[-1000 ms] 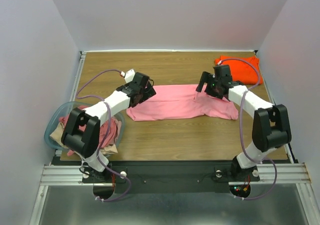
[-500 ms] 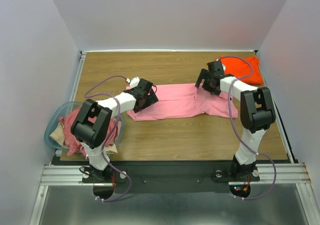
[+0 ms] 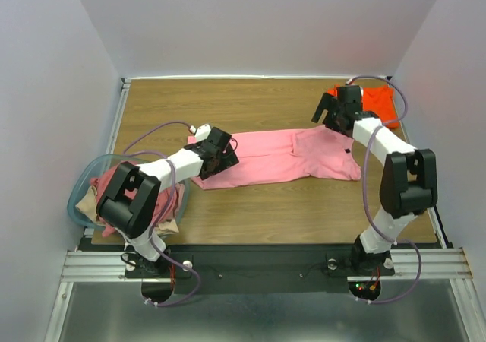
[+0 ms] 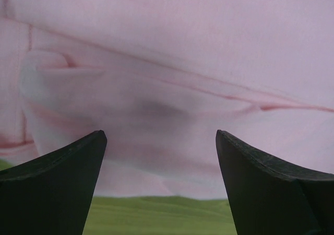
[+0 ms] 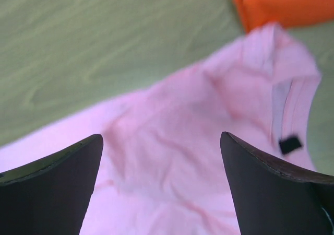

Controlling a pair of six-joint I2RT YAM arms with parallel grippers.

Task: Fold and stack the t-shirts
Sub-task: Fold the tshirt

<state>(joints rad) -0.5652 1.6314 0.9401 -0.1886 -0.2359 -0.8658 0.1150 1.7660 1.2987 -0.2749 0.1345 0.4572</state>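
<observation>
**1. Change of state.**
My right gripper [image 3: 328,117] has left the right half of the light pink t-shirt [image 3: 281,156]. It now hangs at that shirt's far right corner, near the gap before the orange t-shirt [image 3: 382,106]. My left gripper [image 3: 225,154] has shifted slightly toward my base and sits low at the shirt's left end. Both sets of jaws stand wide, as they did a second ago, and neither holds anything.

**2. Position of the work.**
- Ahead of my left fingers, pink fabric fills the wrist view, with a creased edge running across it. A strip of bare table [image 4: 156,214] shows just under the fingertips.
- Ahead of my right fingers lies the collar end of the pink shirt, with its dark label [image 5: 289,144] off to the right. The orange shirt lies beyond it.

**3. Meaning for the task.**
The pink shirt lies as a long band across the table. I judge the lengthwise fold done and the crosswise fold not yet begun. With one gripper at each end, I read this as repositioning for a fresh grasp. The orange shirt looks already folded and is the likely base of the stack.

**4. Containers.**
The clear tub [image 3: 79,191] sits well behind my left gripper, beside that arm's base. It holds a crumpled dusty rose shirt [image 3: 171,202] and a tan shirt [image 3: 89,205], both unfolded. The rose one spills over the rim.
</observation>
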